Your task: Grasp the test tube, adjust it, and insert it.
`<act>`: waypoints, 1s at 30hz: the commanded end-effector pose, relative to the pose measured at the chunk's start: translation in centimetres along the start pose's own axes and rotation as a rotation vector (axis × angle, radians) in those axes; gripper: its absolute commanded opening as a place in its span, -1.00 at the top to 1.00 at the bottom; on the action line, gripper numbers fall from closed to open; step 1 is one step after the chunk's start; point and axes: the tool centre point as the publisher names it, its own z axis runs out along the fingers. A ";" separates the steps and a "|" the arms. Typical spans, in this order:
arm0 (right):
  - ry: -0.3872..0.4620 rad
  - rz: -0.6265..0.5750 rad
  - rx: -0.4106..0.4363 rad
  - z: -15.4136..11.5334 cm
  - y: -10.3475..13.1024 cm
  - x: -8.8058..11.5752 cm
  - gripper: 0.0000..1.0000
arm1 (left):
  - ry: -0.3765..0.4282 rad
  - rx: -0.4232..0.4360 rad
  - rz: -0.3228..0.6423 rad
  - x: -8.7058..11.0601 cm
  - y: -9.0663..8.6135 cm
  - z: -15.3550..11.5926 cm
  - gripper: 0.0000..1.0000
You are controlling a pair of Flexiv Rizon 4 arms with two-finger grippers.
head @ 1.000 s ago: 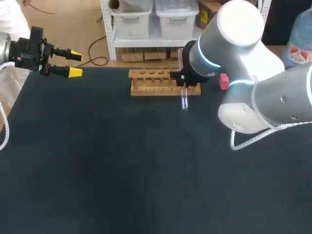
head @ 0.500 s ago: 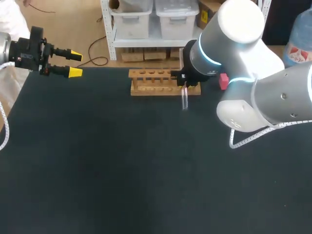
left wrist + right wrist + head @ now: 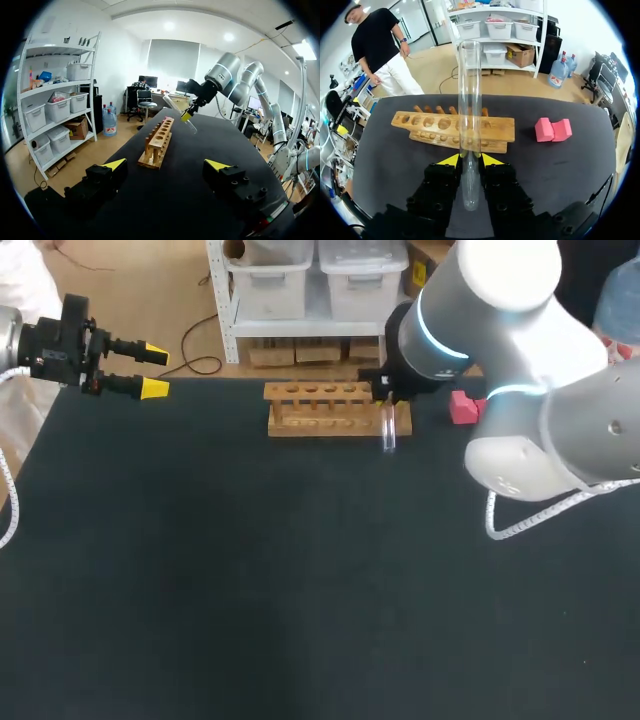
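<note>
At the table's [image 3: 250,590] far left corner the left gripper [image 3: 154,372] hangs with its fingers spread and nothing between them, well apart from the work. Along the far edge, near the middle, stands the wooden rack [image 3: 320,408], its row of holes all unfilled. Over the rack's right end the right gripper [image 3: 470,160] is clamped on the glass tube [image 3: 470,90], both yellow tips pressing its sides. The left wrist view shows the tube tilted in the air, touching neither rack nor table. The step in hand looks like adjusting before insertion. The tube should probably be brought upright first, then its lower end centred over one hole near the right end, and lowered slowly so the glass does not catch on the wood. A pink block [image 3: 462,407] lies just right of the rack, clear of that path.
</note>
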 end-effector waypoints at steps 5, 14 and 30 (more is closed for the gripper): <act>-0.074 0.004 0.012 -4.0 -0.3 0.9 1.00 | -0.003 -0.001 0.003 0.1 -0.1 0.0 -1.00; -0.106 -0.005 0.000 -5.3 -0.1 1.3 1.00 | -0.003 -0.001 0.003 0.1 -0.1 0.0 -1.00; -0.107 -0.006 -0.004 -5.4 -0.1 1.3 1.00 | -0.003 -0.001 0.003 0.1 -0.1 0.0 -1.00</act>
